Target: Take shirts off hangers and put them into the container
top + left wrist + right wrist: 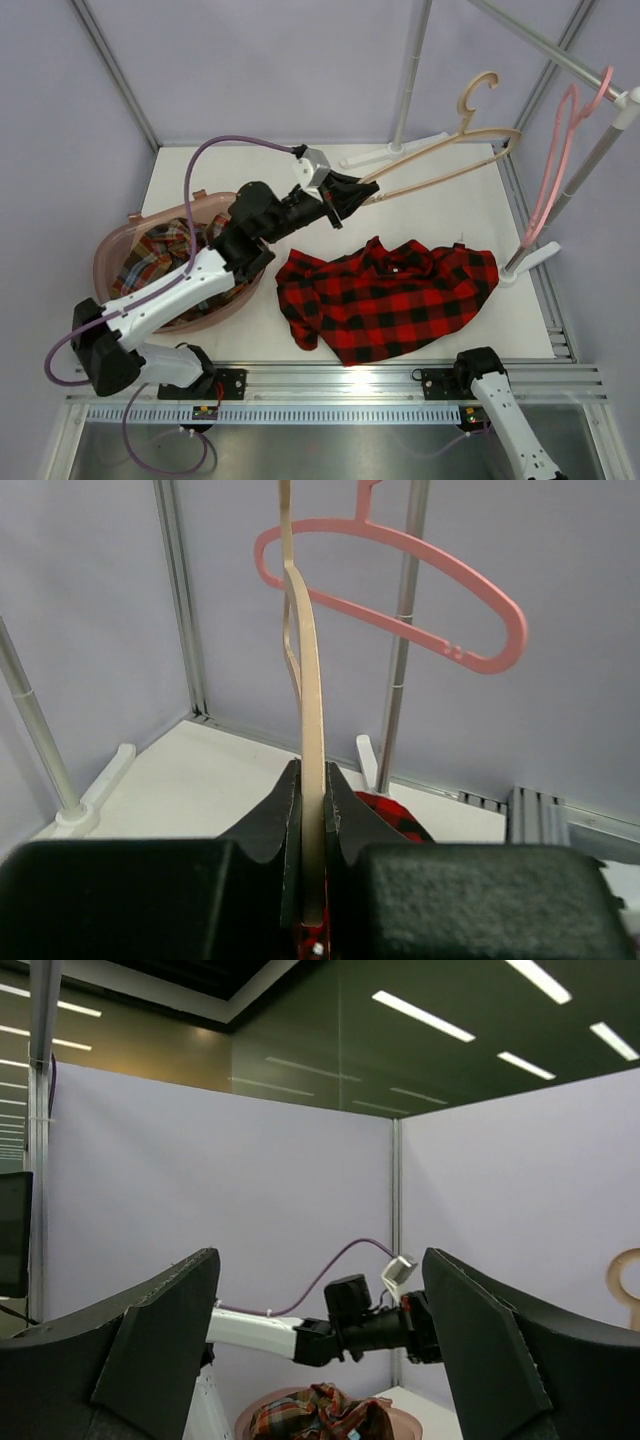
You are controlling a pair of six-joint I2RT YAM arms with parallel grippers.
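- Left gripper clamps the bare beige hanger.
- Red-and-black shirt lies crumpled on the table; the multicolour plaid shirt sits in the container.
- Right gripper gapes wide, empty.

In the overhead view the left arm lies across the translucent pinkish-brown plastic basin, hiding its near-left rim and much of the brown, orange and blue plaid shirt inside. The right arm runs off the bottom edge. In the left wrist view the top edge cuts off the hook of the thin beige hanger, and the left claw hides all but a sliver of the red-and-black check shirt
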